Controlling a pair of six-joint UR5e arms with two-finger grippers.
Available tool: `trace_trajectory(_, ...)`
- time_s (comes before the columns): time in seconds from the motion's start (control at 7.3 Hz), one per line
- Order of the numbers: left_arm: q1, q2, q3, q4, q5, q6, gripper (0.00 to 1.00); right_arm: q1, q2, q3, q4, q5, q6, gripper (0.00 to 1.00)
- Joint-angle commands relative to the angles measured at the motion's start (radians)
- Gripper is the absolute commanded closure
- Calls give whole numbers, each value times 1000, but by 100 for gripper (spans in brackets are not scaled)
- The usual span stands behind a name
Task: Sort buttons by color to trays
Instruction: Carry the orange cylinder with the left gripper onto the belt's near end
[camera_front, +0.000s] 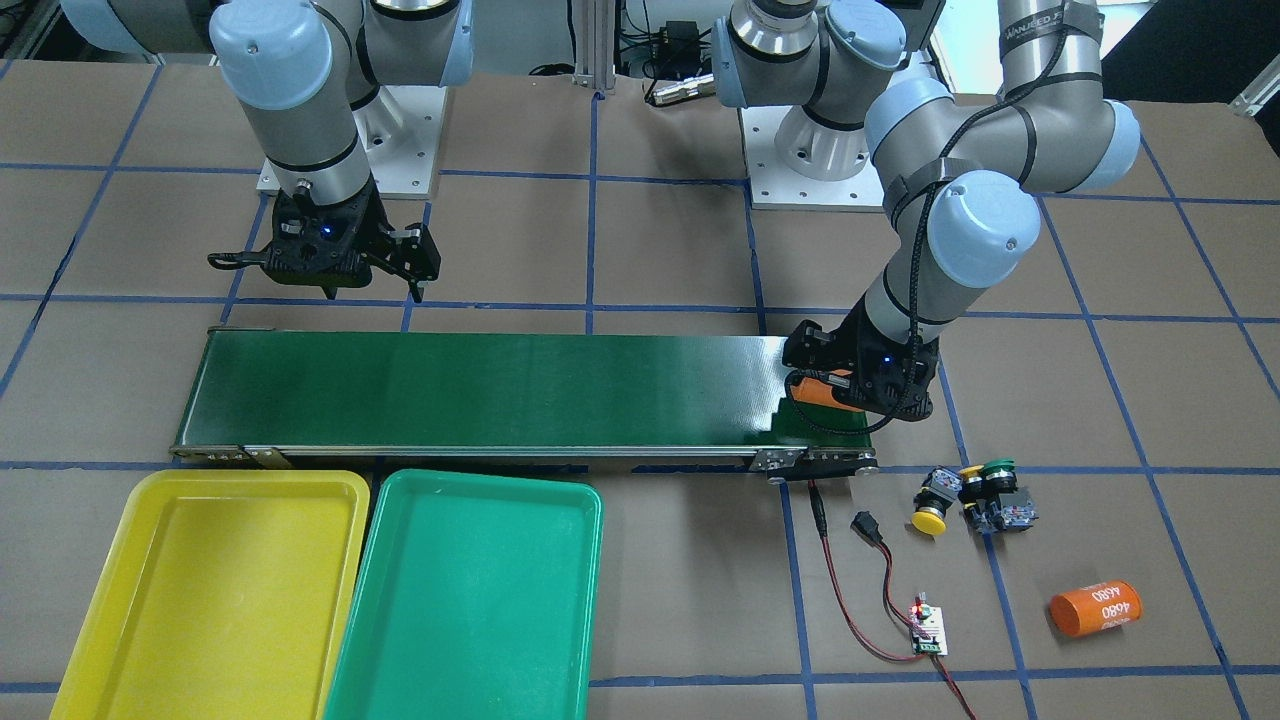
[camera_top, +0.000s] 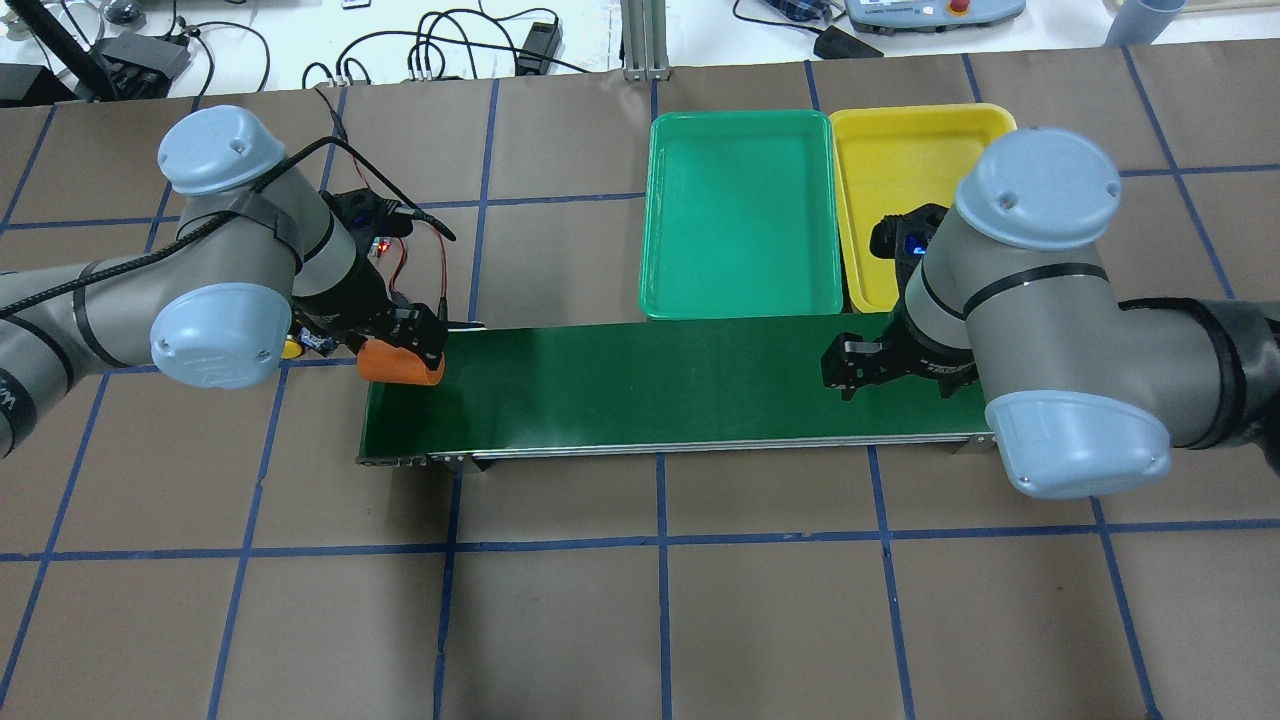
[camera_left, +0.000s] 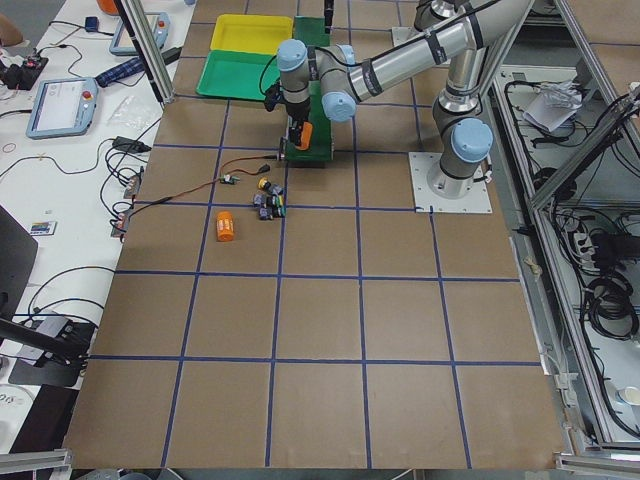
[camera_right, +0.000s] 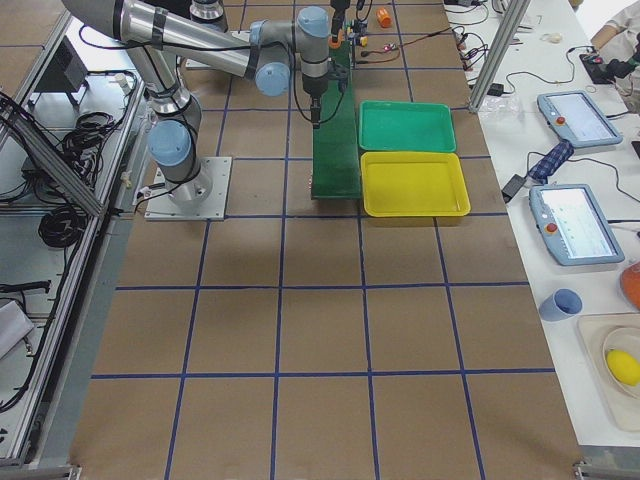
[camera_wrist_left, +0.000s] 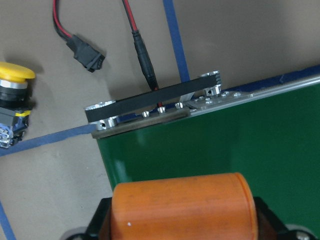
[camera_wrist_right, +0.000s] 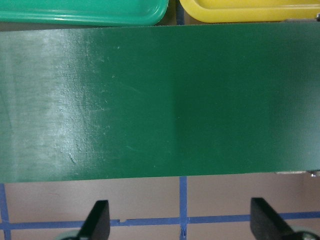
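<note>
The buttons (camera_front: 965, 497) lie in a cluster on the table beyond the conveyor's end, with yellow and green caps showing. One yellow-capped button (camera_wrist_left: 12, 95) shows in the left wrist view. The yellow tray (camera_front: 215, 590) and green tray (camera_front: 470, 600) stand side by side, both empty. My left gripper (camera_front: 845, 390) is shut on an orange cylinder (camera_wrist_left: 182, 210) and holds it over the end of the belt, apart from the buttons. My right gripper (camera_front: 372, 292) is open and empty, at the belt's edge farthest from the trays, near its other end; its fingers (camera_wrist_right: 97, 220) stand wide apart.
The long dark-green conveyor belt (camera_front: 500, 390) runs between the arms and the trays. A second orange cylinder marked 4680 (camera_front: 1095, 608) and a small circuit board (camera_front: 928, 635) with red wires lie near the buttons.
</note>
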Motion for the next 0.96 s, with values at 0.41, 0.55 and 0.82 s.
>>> trace_trajectory(0.41,-9,20,-40,-2,-12,-19,0,0,2,1,0,3,0,0)
trace_trajectory(0.55,-9,37,-42,-6,-59,-26,0,0,2,1,0,5,0,0)
trace_trajectory(0.82,-7,104,-22,-21,-50,-34,0,0,3,1,0,6,0,0)
